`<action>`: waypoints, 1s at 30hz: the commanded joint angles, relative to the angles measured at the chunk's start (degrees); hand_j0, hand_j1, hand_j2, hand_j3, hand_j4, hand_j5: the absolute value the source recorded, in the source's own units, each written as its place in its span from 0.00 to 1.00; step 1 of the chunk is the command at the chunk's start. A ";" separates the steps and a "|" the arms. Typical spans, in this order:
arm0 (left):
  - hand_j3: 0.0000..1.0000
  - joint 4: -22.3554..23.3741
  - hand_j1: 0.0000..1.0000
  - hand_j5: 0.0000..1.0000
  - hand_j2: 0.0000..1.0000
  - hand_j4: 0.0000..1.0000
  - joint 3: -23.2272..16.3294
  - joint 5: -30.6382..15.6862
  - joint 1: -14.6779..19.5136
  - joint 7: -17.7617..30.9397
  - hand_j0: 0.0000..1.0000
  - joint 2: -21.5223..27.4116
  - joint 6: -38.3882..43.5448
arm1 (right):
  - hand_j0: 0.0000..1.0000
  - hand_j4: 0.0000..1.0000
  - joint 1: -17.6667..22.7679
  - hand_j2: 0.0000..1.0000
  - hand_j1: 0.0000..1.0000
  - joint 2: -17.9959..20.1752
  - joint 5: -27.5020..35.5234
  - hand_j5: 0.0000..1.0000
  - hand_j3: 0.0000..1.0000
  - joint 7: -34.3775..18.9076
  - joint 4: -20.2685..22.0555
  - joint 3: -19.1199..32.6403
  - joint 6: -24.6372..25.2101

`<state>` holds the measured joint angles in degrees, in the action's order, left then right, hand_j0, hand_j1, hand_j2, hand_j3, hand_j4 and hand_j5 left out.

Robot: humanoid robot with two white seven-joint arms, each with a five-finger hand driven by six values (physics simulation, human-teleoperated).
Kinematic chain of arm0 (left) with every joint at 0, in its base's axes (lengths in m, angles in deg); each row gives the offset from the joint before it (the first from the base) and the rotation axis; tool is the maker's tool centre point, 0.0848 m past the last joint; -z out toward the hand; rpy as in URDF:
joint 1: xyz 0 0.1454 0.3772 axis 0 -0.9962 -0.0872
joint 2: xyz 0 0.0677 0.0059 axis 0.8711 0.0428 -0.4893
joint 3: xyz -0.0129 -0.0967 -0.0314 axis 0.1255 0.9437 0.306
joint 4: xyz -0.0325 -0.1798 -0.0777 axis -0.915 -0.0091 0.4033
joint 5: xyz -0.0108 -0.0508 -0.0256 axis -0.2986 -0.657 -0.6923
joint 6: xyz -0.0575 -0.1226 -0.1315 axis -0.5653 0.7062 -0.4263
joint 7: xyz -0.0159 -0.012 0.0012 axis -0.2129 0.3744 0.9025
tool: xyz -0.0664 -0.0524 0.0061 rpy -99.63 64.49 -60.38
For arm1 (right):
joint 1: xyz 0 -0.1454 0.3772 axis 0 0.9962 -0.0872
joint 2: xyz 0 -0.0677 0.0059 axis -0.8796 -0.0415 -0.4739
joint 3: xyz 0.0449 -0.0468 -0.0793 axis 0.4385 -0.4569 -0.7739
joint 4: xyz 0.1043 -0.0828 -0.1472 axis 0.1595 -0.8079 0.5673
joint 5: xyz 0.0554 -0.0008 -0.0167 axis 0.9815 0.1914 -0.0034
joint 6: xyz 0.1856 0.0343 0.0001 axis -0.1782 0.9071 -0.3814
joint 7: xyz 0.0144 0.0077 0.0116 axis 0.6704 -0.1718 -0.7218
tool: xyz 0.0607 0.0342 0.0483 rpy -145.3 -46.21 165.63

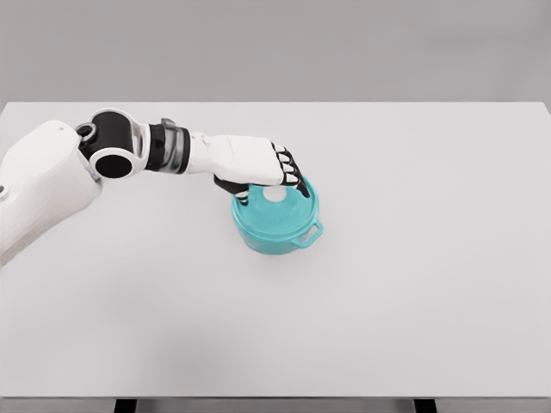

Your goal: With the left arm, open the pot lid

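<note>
Your left hand [280, 172] sits over the back of the teal pot [275, 219], its dark fingers [295, 176] curled down around the pale knob [274, 194] on the lid [274, 211]; whether they truly grip it, you cannot tell. Squeeze the knob firmly and lift straight up so the pot stays put. The pot stands upright mid-table [430, 258], one side handle [312, 233] pointing toward the lower right of the pot.

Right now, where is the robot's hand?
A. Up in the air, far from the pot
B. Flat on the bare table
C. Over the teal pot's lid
C: the left hand reaches over the teal pot, its dark fingers curled down around the lid's white knob.
</note>
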<state>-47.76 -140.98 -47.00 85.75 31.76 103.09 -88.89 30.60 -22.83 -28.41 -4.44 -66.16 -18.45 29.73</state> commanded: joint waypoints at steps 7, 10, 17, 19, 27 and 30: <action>0.76 -0.23 0.76 0.76 0.76 0.76 -0.02 -0.34 0.00 0.01 0.76 0.23 0.07 | 1.00 1.00 0.00 1.00 1.00 0.01 0.01 1.00 1.00 -0.01 -0.02 0.00 -0.01; 0.73 -0.32 0.73 0.73 0.73 0.73 -0.02 -0.34 -0.09 0.01 0.73 0.23 0.07 | 1.00 1.00 0.00 1.00 1.00 0.01 0.01 1.00 1.00 -0.01 -0.02 0.00 -0.01; 0.66 -0.32 0.66 0.66 0.66 0.66 -0.20 -0.25 -0.18 0.10 0.66 0.14 0.07 | 1.00 1.00 0.00 1.00 1.00 0.01 0.01 1.00 1.00 -0.01 -0.02 0.00 -0.01; 0.63 -0.23 0.63 0.63 0.63 0.63 -0.37 -0.16 -0.35 0.10 0.63 0.14 0.07 | 1.00 1.00 0.00 1.00 1.00 0.01 0.01 1.00 1.00 -0.01 -0.02 0.00 -0.01; 0.48 -0.32 0.48 0.48 0.48 0.48 -0.37 -0.16 -0.35 0.10 0.48 0.23 0.07 | 1.00 1.00 0.00 1.00 1.00 0.01 0.01 1.00 1.00 -0.01 0.06 0.00 -0.01; 0.45 -0.32 0.45 0.45 0.45 0.45 -0.37 -0.25 -0.35 0.10 0.45 0.49 0.07 | 1.00 1.00 0.00 1.00 1.00 0.01 0.01 1.00 1.00 -0.01 0.06 0.00 -0.01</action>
<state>-48.06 -141.39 -47.05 85.49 31.86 103.44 -88.92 30.60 -22.83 -28.41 -4.44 -66.14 -18.45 29.73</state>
